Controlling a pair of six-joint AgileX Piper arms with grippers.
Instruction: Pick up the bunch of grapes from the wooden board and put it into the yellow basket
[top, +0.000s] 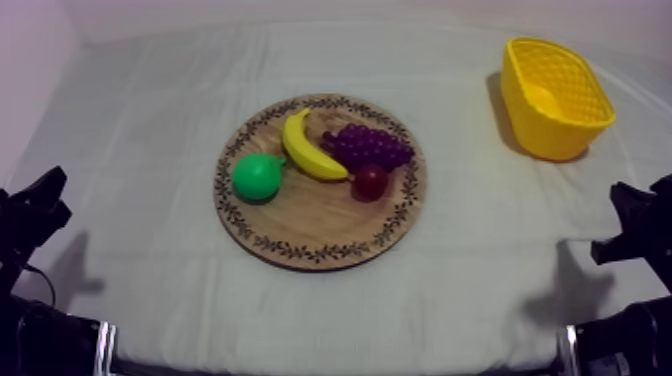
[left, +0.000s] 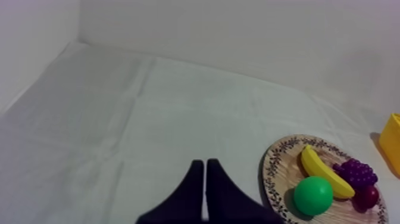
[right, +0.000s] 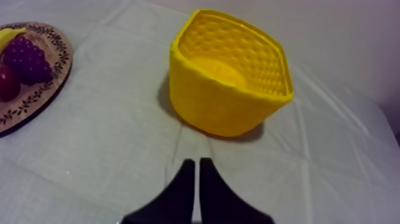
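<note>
Left claw (left: 205, 162), right claw (right: 197, 161) taper clenched; knobbly, perhaps plastic grapes (top: 368, 146) top wooden board (top: 310, 218).

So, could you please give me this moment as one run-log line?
stage: not begun | bunch of grapes: on wooden board | yellow basket: empty | left gripper: shut | right gripper: shut
</note>
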